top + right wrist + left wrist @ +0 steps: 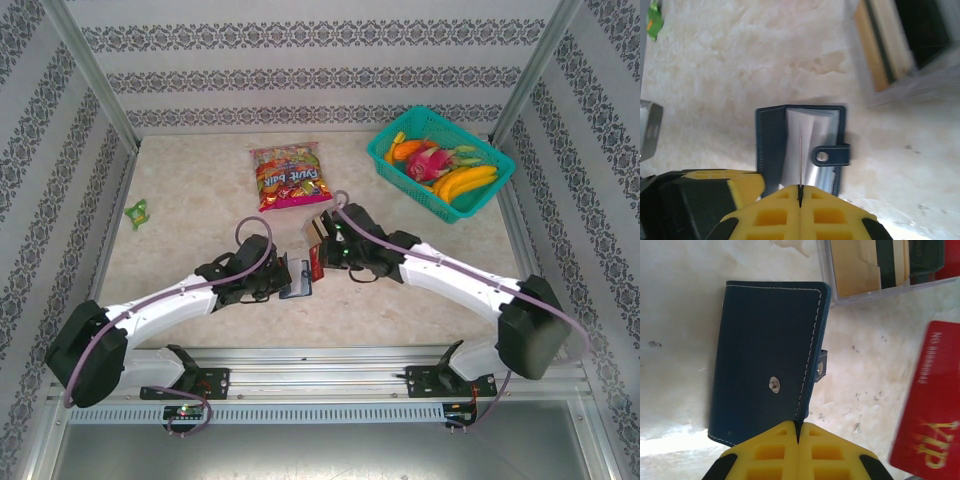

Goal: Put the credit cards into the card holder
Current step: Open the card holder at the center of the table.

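**Step in hand, by judgement:** insertion of one card into the card holder (771, 150).

**Right wrist view.** Shows the right gripper (800, 196) pressed together on a red card (927, 405), seen here edge-on as a thin line running straight ahead from between the fingertips. Shows, just ahead of and beneath those fingertips, the card holder held open above the table (715, 75), with clear inner sleeves (815, 130) exposed and the clasp tab (832, 156) off to the gripper's right. Cannot be told whether the card's far edge has entered a sleeve; appears not yet seated.

**Left wrist view.** Shows the left gripper (798, 436) likewise pressed together, fingertips touching the near edge of the holder's navy cover. The cover is caught between them. Note, to this gripper's right and apart from the holder, the red card's printed face. Note, ahead and to the right, an open-topped box (880, 270) with tan and dark flat pieces, probably further cards.

**Next move, as a judgement:** bring the card's leading edge down to a sleeve mouth, align it parallel with the slot, slide it home, then let go. Hold the cover steady with the left gripper throughout, lest the holder shift or fold shut.
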`<move>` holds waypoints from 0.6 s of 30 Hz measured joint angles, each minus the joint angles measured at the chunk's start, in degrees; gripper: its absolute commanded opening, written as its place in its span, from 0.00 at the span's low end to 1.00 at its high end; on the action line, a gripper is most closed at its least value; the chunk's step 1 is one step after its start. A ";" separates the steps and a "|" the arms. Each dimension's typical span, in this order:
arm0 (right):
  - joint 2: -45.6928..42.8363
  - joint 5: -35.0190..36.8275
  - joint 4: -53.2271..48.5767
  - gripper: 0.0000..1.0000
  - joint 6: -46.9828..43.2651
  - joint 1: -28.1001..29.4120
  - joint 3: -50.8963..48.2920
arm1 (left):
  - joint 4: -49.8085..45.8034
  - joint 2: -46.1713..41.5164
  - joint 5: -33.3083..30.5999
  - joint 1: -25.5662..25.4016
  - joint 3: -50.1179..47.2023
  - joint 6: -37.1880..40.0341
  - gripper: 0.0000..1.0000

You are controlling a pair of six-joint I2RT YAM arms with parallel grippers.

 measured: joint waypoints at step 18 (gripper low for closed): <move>13.57 10.54 -5.77 0.00 -1.64 6.01 11.72 | 2.67 -5.42 1.88 2.69 -4.72 -4.20 0.00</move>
